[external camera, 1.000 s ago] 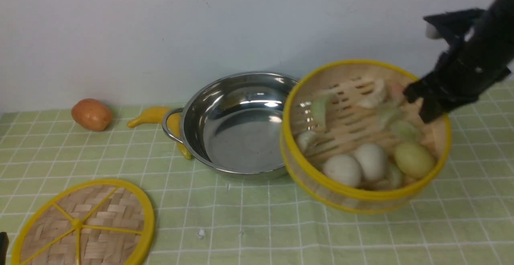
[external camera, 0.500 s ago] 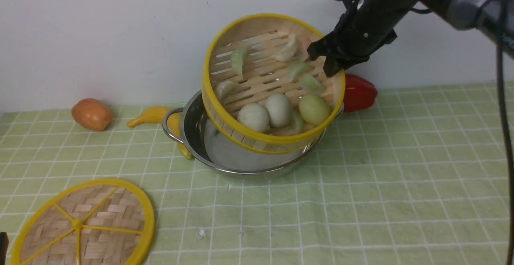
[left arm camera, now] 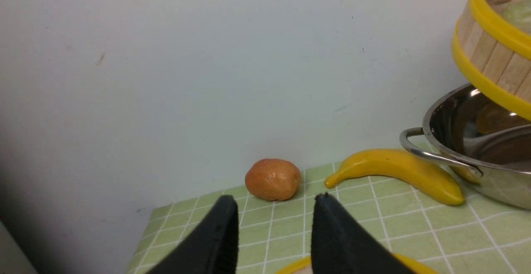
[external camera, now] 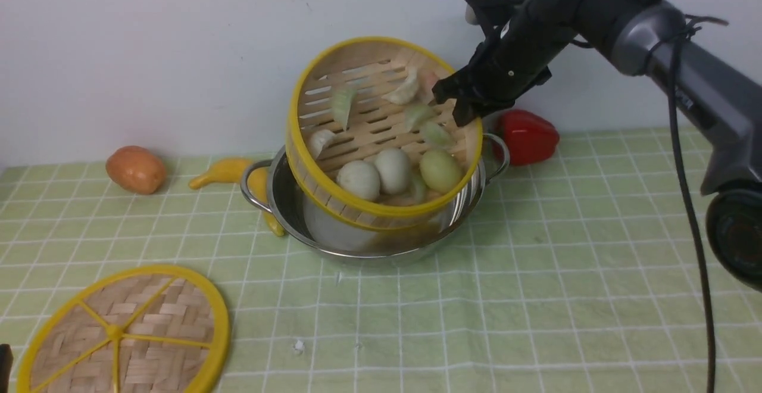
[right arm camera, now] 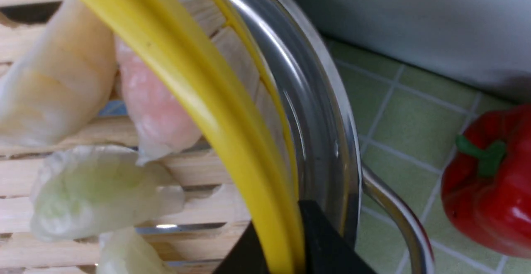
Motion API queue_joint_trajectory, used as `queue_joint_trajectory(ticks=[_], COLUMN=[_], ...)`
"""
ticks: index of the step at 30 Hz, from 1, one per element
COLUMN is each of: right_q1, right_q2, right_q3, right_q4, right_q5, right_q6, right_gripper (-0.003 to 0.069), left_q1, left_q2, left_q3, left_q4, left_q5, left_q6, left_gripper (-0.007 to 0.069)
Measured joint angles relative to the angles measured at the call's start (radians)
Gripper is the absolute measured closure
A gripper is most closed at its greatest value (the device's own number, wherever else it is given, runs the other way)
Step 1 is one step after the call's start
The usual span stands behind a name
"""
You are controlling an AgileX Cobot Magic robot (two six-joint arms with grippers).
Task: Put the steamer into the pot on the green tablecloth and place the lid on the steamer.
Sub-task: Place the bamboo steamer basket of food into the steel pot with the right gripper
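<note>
The steamer point(external camera: 381, 137), a bamboo basket with yellow rims holding toy dumplings and eggs, hangs tilted toward me, its low near edge inside the steel pot point(external camera: 357, 226) on the green tablecloth point(external camera: 536, 274). My right gripper point(external camera: 459, 102) is shut on the steamer's far right rim; in the right wrist view the yellow rim point(right arm camera: 232, 141) runs between the jaws, with the pot's rim point(right arm camera: 327, 141) beside it. The lid point(external camera: 125, 333), a flat woven disc with yellow spokes, lies at the front left. My left gripper point(left arm camera: 274, 201) is open and empty above the lid's edge.
A brown potato point(external camera: 136, 170) and a yellow banana point(external camera: 229, 171) lie left of the pot by the wall. A red bell pepper point(external camera: 527, 137) sits right of the pot, close to its handle point(external camera: 499, 153). A white wall backs the table.
My right gripper has carried the steamer left from the cloth to over the pot, then lowered it so its near edge dips inside. The left arm and lid have not moved.
</note>
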Motion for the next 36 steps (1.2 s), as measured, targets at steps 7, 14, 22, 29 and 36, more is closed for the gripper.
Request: queue_joint_trajectory(ticks=[7, 14, 22, 29, 36], right_q1=[0.025, 0.038, 0.038, 0.038, 0.038], right_q2=[0.004, 0.013, 0.037, 0.076, 0.082], right_q3=[0.0, 0.0, -0.001, -0.001, -0.004], right_q4=[-0.033, -0.076, -0.097, -0.086, -0.081], right_q5=[0.001, 0.001, -0.001, -0.011, -0.016], right_q6=[-0.005, -0.007, -0.012, -0.012, -0.035], right_gripper=[0.0603, 0.0603, 0.0603, 0.0604, 0.0605], left_q1=[0.0, 0.0, 0.0, 0.0, 0.0], left_q2=[0.0, 0.0, 0.0, 0.0, 0.0], left_q3=[0.0, 0.0, 0.0, 0.0, 0.0], left_q4=[0.0, 0.0, 0.0, 0.0, 0.0], left_q5=[0.0, 0.0, 0.0, 0.0, 0.0], left_q6=[0.0, 0.0, 0.0, 0.0, 0.0], left_gripper=[0.0382, 0.0382, 0.0382, 0.0382, 0.0382])
